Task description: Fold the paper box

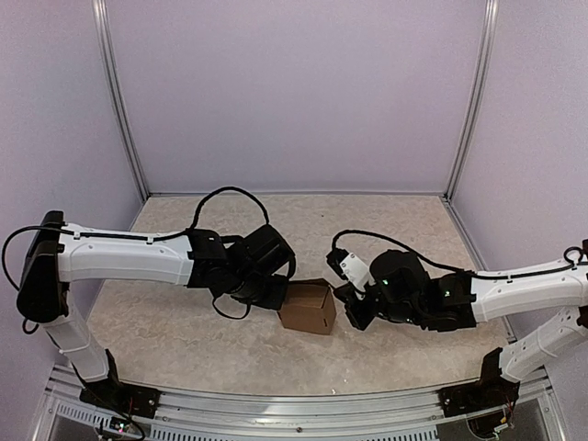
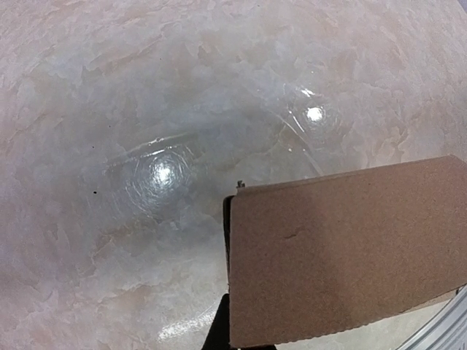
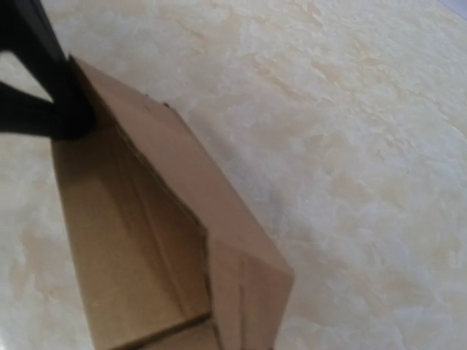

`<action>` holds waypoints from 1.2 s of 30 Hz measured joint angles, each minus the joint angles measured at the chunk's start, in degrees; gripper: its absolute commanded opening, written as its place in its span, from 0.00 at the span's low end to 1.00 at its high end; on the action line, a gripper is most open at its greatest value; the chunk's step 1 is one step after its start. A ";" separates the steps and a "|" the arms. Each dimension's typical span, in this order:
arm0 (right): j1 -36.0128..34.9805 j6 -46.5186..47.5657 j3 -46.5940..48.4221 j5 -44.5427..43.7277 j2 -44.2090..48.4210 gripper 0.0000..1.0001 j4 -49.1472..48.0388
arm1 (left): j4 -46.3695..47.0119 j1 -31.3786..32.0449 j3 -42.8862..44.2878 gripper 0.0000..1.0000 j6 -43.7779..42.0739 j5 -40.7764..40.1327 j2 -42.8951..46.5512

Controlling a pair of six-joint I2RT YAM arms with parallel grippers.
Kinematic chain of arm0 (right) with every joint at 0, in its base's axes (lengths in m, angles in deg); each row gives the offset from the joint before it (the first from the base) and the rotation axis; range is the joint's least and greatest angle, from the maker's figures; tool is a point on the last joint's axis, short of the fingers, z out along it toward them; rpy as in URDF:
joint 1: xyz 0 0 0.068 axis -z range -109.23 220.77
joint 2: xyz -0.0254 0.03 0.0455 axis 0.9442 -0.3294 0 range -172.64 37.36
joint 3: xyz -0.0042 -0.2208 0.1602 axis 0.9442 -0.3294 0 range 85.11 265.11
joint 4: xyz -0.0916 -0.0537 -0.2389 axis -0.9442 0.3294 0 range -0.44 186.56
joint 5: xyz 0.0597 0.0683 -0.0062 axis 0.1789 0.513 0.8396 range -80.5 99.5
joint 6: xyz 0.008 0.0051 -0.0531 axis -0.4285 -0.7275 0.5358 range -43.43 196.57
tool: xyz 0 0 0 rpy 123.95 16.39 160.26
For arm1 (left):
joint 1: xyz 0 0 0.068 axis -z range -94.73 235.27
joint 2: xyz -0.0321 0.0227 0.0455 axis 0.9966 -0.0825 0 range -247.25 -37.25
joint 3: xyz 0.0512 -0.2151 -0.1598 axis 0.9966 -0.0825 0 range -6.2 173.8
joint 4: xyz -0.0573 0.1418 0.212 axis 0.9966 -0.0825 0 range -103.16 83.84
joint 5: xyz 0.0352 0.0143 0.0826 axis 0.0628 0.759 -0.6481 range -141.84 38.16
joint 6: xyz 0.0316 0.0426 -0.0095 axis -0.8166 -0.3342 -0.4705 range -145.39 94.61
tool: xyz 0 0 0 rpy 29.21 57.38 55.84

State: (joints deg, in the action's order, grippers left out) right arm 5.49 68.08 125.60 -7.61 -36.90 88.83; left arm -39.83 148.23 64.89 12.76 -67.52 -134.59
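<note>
Jaws are shut on both arms. Left gripper [image 1: 277,294] pinches the left wall of the paper box [image 1: 308,309], likely to steady it. Right gripper [image 1: 356,310], closed on nothing visible, sits just beside the box's open right end, perhaps to push flaps. The box stands between them on the table [image 1: 386,220], which extends beyond.

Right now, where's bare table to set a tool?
Free: the marbled table from the brown cardboard box back to the rear wall, and the strip between box and front rail. Crowded: box flanks, at left gripper and right gripper.
</note>
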 measured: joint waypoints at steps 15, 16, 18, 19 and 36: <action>0.02 -10.56 3.02 1.81 -3.72 0.00 -2.60 | -3.54 0.15 2.10 0.00 0.00 -2.95 -1.53; 0.02 -11.17 3.23 1.77 -3.91 0.00 -2.60 | -3.82 0.15 2.27 0.00 -0.02 -3.08 -1.66; 0.02 -12.76 3.89 1.79 -4.31 0.00 -2.51 | -4.28 0.20 2.49 0.00 -0.02 -3.50 -1.88; 0.02 -13.42 4.07 1.79 -4.44 0.00 -2.47 | -4.39 0.24 2.60 0.00 -0.04 -3.76 -1.99; 4.48 -27.71 4.79 9.01 -4.59 0.00 -3.34 | -7.08 1.27 6.38 0.00 -1.53 -6.29 -4.85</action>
State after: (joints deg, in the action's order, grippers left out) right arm 9.98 40.37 130.39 1.40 -41.49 85.48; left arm -46.91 149.49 71.27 11.23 -73.82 -139.44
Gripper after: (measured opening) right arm 0.004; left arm 0.004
